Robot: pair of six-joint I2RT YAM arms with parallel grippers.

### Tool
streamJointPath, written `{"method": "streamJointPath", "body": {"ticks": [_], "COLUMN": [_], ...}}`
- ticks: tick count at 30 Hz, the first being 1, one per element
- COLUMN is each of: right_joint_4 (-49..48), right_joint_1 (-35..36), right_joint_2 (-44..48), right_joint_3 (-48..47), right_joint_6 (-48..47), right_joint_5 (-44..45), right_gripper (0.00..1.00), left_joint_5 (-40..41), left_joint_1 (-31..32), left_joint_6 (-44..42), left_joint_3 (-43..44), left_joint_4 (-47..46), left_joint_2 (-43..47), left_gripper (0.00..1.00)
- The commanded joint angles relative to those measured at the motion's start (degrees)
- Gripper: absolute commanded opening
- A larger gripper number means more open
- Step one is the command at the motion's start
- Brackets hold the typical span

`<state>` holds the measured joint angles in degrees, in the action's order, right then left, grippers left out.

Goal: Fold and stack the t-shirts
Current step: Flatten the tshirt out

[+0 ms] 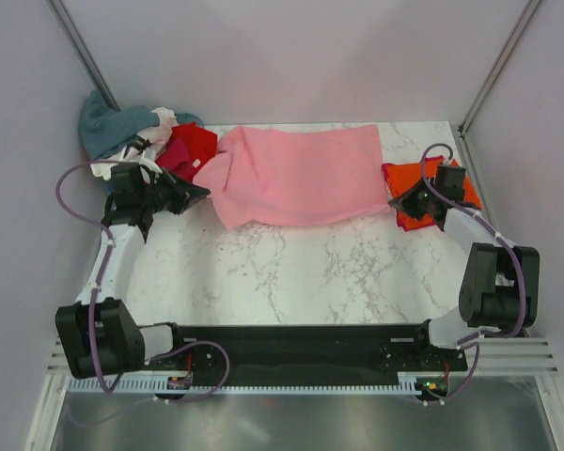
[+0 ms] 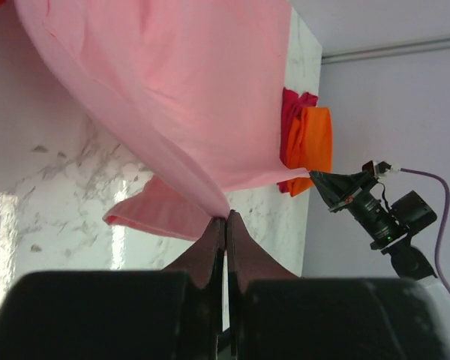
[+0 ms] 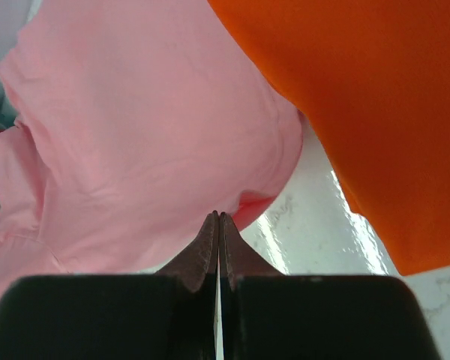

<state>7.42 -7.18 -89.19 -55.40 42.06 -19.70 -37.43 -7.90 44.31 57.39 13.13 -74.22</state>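
Observation:
A light pink t-shirt (image 1: 296, 174) hangs stretched across the back of the marble table between my two grippers. My left gripper (image 1: 203, 194) is shut on its left end, and the cloth runs into the closed tips (image 2: 225, 216). My right gripper (image 1: 395, 201) is shut on its right edge (image 3: 219, 215). The pink t-shirt (image 2: 180, 90) is raised off the table, with a loose flap drooping under it. An orange t-shirt (image 1: 401, 176) lies flat at the right beneath my right arm, and it fills the upper right of the right wrist view (image 3: 360, 97).
A heap of shirts sits in the back left corner: teal-grey (image 1: 108, 127), white (image 1: 160, 117) and red (image 1: 193, 146). A red cloth (image 2: 289, 112) shows under the orange t-shirt (image 2: 315, 139). Walls close in at the left, right and back. The marble table (image 1: 282, 268) is bare in front.

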Motion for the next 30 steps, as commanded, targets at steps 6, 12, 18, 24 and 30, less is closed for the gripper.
{"method": "streamJointPath", "body": {"ticks": [6, 12, 18, 24, 30], "right_joint_4": [-0.6, 4.4, 9.8, 15.4, 17.4], "right_joint_1": [-0.1, -0.1, -0.1, -0.1, 0.0], "right_joint_2": [11.7, 21.2, 30.6, 34.8, 36.9], "right_joint_3": [15.9, 22.6, 26.3, 25.8, 27.7], "right_joint_6": [-6.9, -8.2, -7.7, -9.5, -10.4], "right_joint_5": [4.6, 8.6, 12.1, 13.0, 8.3], "right_gripper": [0.00, 0.00, 0.00, 0.00, 0.00], "left_joint_5": [4.6, 10.0, 18.6, 15.5, 18.2], "left_joint_1": [0.3, 0.3, 0.3, 0.3, 0.3], "left_joint_6": [-2.7, -1.1, 1.3, 5.7, 6.1], "left_joint_3": [-18.3, -25.2, -25.4, -26.7, -24.4], "left_joint_4": [2.4, 11.3, 22.8, 27.1, 34.6], "left_joint_2": [16.0, 26.6, 38.0, 45.5, 51.8], "left_gripper": [0.02, 0.02, 0.02, 0.02, 0.02]}}
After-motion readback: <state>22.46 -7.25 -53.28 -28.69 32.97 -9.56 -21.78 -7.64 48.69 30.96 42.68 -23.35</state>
